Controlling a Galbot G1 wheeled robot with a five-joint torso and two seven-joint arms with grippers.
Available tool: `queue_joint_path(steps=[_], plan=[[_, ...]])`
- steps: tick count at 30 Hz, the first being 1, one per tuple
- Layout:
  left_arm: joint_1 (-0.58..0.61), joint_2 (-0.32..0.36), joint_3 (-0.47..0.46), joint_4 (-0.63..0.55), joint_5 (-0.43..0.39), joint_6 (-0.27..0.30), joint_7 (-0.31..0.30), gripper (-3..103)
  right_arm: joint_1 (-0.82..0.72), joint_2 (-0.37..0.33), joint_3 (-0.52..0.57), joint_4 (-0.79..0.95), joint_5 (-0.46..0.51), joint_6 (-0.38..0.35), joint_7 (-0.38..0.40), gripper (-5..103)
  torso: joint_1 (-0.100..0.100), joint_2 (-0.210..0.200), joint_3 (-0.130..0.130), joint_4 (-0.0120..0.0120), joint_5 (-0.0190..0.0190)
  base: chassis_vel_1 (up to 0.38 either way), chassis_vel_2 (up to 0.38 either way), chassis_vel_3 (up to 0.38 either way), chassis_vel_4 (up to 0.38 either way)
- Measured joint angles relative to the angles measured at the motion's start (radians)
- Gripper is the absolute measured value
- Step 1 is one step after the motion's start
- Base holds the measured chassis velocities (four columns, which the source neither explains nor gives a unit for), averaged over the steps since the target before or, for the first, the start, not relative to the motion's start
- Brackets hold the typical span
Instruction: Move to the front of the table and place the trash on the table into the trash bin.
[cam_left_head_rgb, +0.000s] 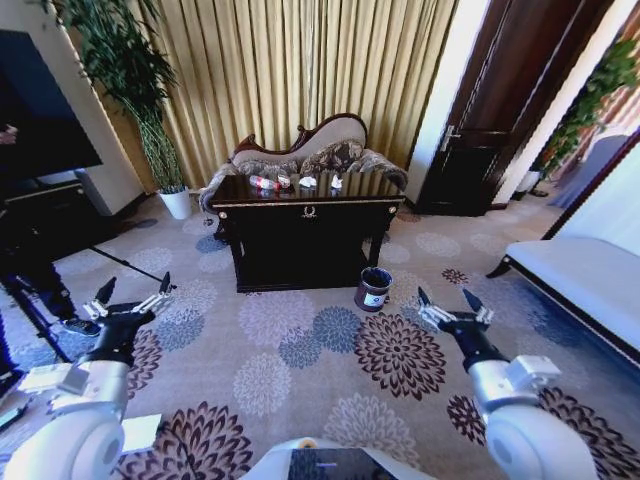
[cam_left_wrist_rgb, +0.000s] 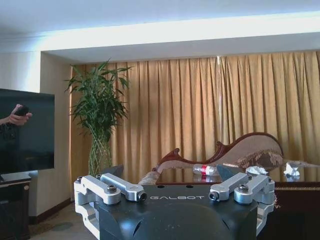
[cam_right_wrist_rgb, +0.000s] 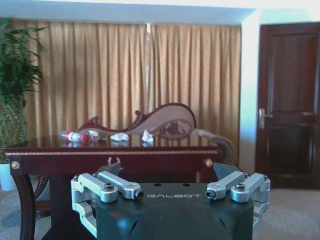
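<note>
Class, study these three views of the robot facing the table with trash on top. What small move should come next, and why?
Probably drive the base forward toward the table. The bottle and two crumpled pieces lie on its far-off top, with open carpet between. The left tool and right tool are held open and level, higher than the table top, well short of the table. The trash bin stands by its front right corner.

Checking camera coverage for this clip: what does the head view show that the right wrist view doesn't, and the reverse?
Head view alone: the trash bin on the carpet by the table's front right corner, and the left gripper, open, held raised.
Right wrist view alone: a level look across the table edge.
Both: bottle, tissue, sofa, curtains, door, and the open right gripper.
</note>
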Motion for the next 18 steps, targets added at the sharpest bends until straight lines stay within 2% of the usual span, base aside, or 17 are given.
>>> queue_joint_path(steps=[3, 8, 14, 16, 18], plan=[[-0.002, 0.024, -0.018, 0.023, -0.011, 0.0, 0.009, 100, 0.028, -0.038, 0.017, -0.002, 0.006, -0.001, 0.0, 100, 0.0, 0.0, 0.0, 0.0, 0.0, 0.0, 0.0, 0.0, 0.0], [-0.003, 0.032, -0.037, 0.021, -0.043, 0.006, 0.039, 100, 0.047, -0.049, 0.03, -0.017, 0.011, -0.006, 0.0, 100, 0.0, 0.0, 0.0, -0.0002, 0.0001, 0.0, 0.0, 0.0, 0.0], [-0.012, 0.032, -0.043, -0.011, -0.074, 0.041, 0.069, 100, 0.054, -0.062, 0.05, -0.001, 0.047, -0.029, -0.004, 100, 0.0, 0.0, 0.0, 0.0, 0.0002, 0.0, 0.0, 0.0, 0.0], [-0.019, 0.03, -0.035, -0.017, -0.075, 0.064, 0.066, 100, 0.05, -0.065, 0.058, 0.0, 0.054, -0.042, -0.006, 100, 0.0, 0.0, 0.0, -0.0002, 0.0, 0.0, 0.0, 0.0, 0.0], [-0.026, 0.027, -0.032, -0.023, -0.078, 0.117, 0.037, 100, 0.05, -0.065, 0.059, 0.0, 0.047, -0.07, -0.004, 100, 0.0, 0.0, 0.0, -0.0001, 0.0002, 0.0, 0.0, 0.0, 0.0]])
